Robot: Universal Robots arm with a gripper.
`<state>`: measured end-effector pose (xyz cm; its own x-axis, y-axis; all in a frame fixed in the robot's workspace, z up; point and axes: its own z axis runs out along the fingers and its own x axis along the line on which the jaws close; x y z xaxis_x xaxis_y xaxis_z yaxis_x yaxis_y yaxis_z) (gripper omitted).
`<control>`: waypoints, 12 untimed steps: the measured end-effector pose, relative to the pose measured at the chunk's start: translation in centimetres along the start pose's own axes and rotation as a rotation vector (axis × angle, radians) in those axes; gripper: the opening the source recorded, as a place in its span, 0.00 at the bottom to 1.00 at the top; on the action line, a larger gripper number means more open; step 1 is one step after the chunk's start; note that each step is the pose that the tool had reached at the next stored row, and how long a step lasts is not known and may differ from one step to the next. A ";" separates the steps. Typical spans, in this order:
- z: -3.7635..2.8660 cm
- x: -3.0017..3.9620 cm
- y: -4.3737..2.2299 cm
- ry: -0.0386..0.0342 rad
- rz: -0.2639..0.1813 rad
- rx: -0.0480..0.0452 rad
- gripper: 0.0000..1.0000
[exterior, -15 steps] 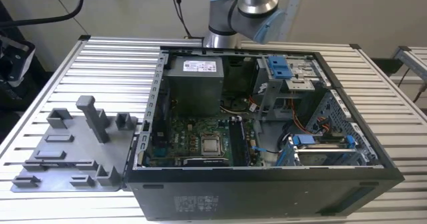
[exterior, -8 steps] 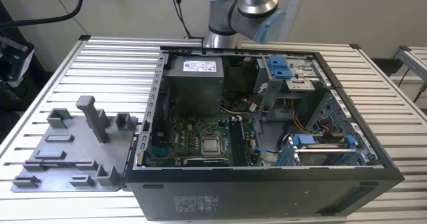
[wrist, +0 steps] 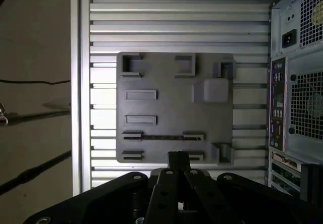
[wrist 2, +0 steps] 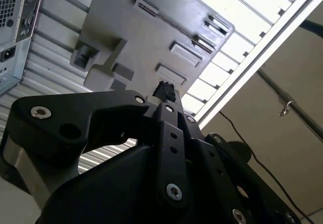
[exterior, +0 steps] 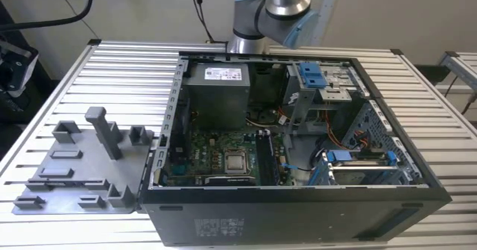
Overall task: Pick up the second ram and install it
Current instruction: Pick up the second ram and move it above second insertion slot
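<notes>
- Slatted surface (exterior: pixel 111 77) carries everything.
- Open computer case (exterior: pixel 298 216) stands just beside the grey tray (wrist: pixel 171 108), likely to keep carries short.
- Gripper (wrist: pixel 177 156) hangs above the tray's edge, jaws closed together, nothing between them.
- Second ram: place uncertain. A thin dark line (wrist: pixel 166 137) between tray holders may be it, edge-on.

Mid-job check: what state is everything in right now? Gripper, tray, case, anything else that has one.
gripper: shut, nothing seen in its grip, hanging above the grey tray.
grey tray: flat on the slatted table beside the case, holders look empty but for a thin stick standing in one pair.
computer case: side cover off, inside open to view.
processor: bare in its socket, no cooler over it.
</notes>
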<state>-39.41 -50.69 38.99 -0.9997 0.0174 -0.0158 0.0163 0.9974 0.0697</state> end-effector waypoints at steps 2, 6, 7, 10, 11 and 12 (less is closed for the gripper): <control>0.00 0.00 0.00 0.0002 -0.002 0.0000 0.11; 0.01 0.00 0.00 0.0034 -0.052 0.0010 0.11; 0.00 0.00 0.00 0.0048 -0.069 0.0021 0.11; 0.00 -0.01 -0.01 0.0083 -0.117 0.0075 0.11; 0.00 0.00 0.00 0.0093 -0.132 0.0098 0.11; 0.00 0.00 0.00 0.0104 -0.148 0.0122 0.11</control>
<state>-39.41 -50.70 38.99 -0.9913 -0.1305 -0.0147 -0.1311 0.9898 0.0553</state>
